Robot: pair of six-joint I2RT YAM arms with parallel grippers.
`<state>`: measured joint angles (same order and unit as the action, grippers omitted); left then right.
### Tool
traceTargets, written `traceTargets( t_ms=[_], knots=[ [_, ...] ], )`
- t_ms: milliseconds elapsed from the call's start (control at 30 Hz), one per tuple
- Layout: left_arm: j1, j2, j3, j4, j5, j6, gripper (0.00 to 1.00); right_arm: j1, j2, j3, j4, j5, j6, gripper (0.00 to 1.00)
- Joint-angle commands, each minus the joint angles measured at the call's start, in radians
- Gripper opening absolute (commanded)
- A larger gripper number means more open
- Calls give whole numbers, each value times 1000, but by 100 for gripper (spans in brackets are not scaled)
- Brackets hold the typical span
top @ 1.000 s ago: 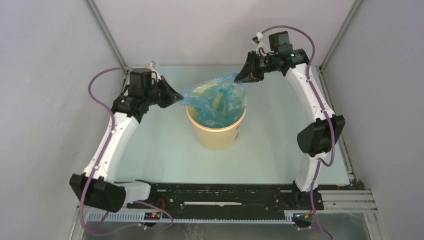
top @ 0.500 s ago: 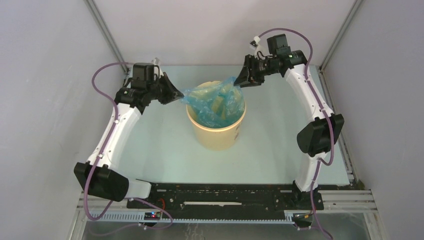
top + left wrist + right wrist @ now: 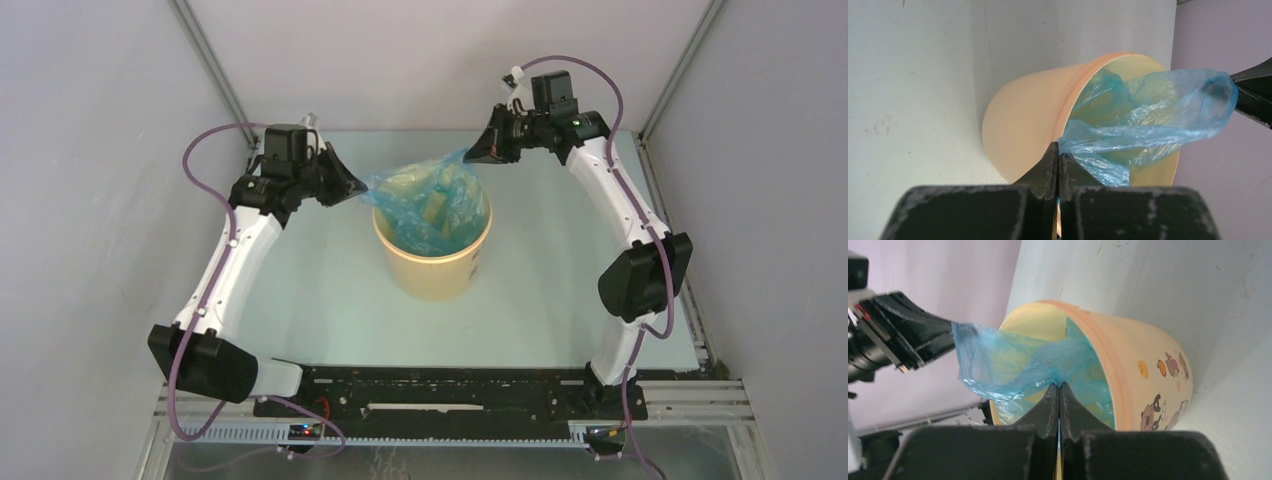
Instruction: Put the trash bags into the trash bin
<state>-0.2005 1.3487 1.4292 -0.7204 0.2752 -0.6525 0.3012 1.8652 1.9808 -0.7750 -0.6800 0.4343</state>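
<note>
trash bin (image 3: 432, 270) stands on pale table (image 3: 320, 295), grey walls (image 3: 80, 150) around.

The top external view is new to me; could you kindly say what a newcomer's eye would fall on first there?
The light-blue trash bag stands out in the centre of the view, stretched above the pale yellow trash bin with its lower part hanging inside. The left gripper and the right gripper each pinch one end of it, holding it taut from opposite sides.
</note>
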Motion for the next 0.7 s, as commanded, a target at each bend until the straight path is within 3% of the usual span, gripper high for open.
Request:
traceTargets(
  t_ms=[0, 300, 533, 667],
  knots=[
    [26, 14, 41, 15, -17, -28, 0, -56, 19, -24, 88, 27, 198, 0],
    [48, 153, 107, -24, -9, -6, 0, -88, 234, 197, -139, -8, 137, 0],
    [52, 254, 131, -84, 38, 27, 0, -93, 316, 238, -240, -25, 88, 0],
    [52, 200, 32, -58, 108, 24, 0, -90, 271, 156, -244, -42, 52, 0]
  ],
)
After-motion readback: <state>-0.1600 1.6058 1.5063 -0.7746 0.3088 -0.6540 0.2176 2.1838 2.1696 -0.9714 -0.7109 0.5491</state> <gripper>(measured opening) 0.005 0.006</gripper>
